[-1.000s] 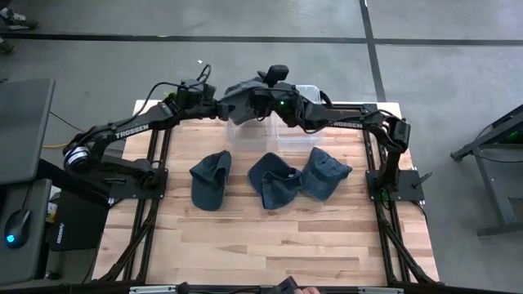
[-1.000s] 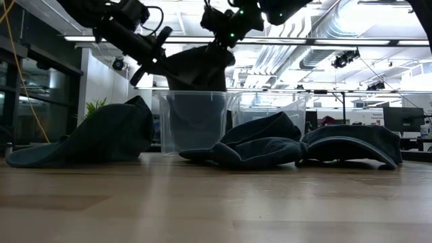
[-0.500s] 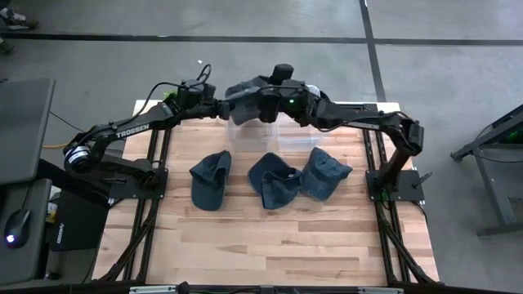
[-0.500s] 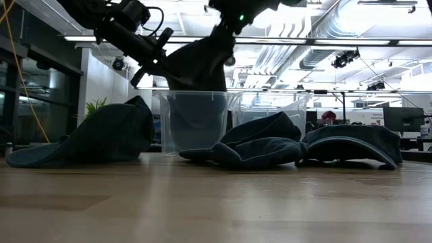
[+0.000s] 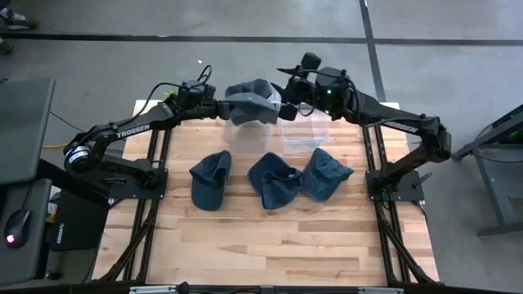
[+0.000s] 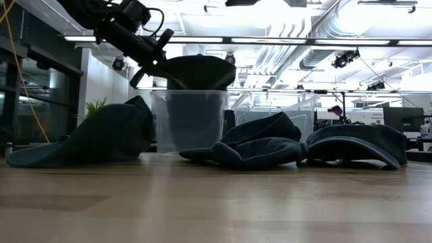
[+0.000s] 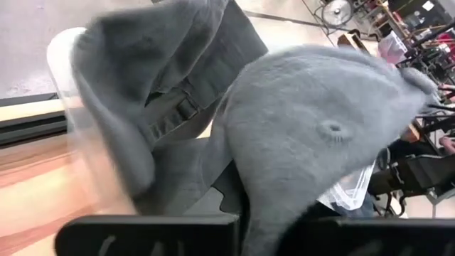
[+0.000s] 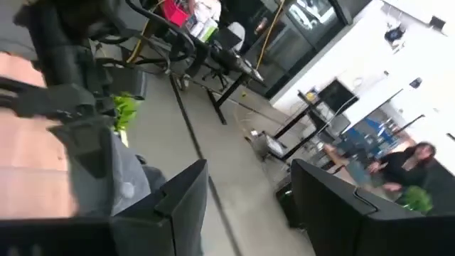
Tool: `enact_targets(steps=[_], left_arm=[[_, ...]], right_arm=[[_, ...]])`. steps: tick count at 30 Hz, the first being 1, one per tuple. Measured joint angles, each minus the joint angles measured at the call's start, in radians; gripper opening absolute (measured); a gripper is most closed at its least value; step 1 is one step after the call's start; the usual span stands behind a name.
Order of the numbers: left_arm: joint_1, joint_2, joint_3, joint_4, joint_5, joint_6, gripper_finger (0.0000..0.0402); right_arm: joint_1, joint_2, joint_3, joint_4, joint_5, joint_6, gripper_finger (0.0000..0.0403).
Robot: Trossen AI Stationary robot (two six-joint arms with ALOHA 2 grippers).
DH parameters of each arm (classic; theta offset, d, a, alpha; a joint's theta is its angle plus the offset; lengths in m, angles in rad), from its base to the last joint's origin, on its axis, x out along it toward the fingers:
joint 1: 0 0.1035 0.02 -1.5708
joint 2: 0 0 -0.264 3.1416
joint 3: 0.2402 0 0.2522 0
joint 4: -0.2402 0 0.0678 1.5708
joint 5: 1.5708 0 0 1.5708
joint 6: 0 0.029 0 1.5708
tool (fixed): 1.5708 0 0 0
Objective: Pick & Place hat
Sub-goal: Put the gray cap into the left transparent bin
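I saw the left gripper (image 5: pixel 219 104) clamped on a hat (image 5: pixel 252 101) above the bin (image 6: pixel 187 121); the right gripper (image 5: pixel 288 86), beside it, stood apart.

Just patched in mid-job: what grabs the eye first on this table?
The left gripper is shut on a grey hat, holding it above the clear bin at the table's far edge. The right gripper hangs open just beside it, holding nothing. Three more hats lie in a row mid-table.
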Motion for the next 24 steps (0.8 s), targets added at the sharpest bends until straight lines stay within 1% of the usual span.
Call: enact_targets(steps=[1, 4, 7, 10, 13, 14, 20, 24], left_arm=[[0.0, 0.0, 0.0, 0.002, 0.0, -0.002, 0.0006], [0.0, 0.0, 0.0, 0.003, -0.007, -0.006, 0.0006], [0.0, 0.0, 0.0, 0.006, -0.01, -0.006, 0.0006], [0.0, 0.0, 0.0, 0.006, -0.011, -0.006, 0.0006], [0.0, 0.0, 0.0, 0.007, -0.011, -0.008, 0.0006], [0.0, 0.0, 0.0, 0.006, -0.011, -0.009, 0.0006], [0.0, 0.0, 0.0, 0.007, -0.013, -0.01, 0.0006], [0.0, 0.0, 0.0, 0.007, -0.012, -0.01, 0.0005]], right_arm=[[0.003, -0.008, 0.0, -0.028, -0.006, 0.029, 0.0197], [0.01, -0.023, 0.0, -0.134, -0.094, 0.12, 0.0189], [0.014, -0.009, 0.0, -0.247, -0.191, 0.219, 0.0161], [0.019, 0.021, -0.003, -0.312, -0.299, 0.279, 0.0105], [0.028, 0.065, -0.003, -0.304, -0.391, 0.304, 0.0028], [0.034, 0.086, -0.002, -0.301, -0.404, 0.298, 0.0014], [0.058, 0.22, -0.003, -0.256, -0.368, 0.272, 0.0003], [0.058, 0.288, -0.003, -0.17, -0.251, 0.229, 0.0001]])
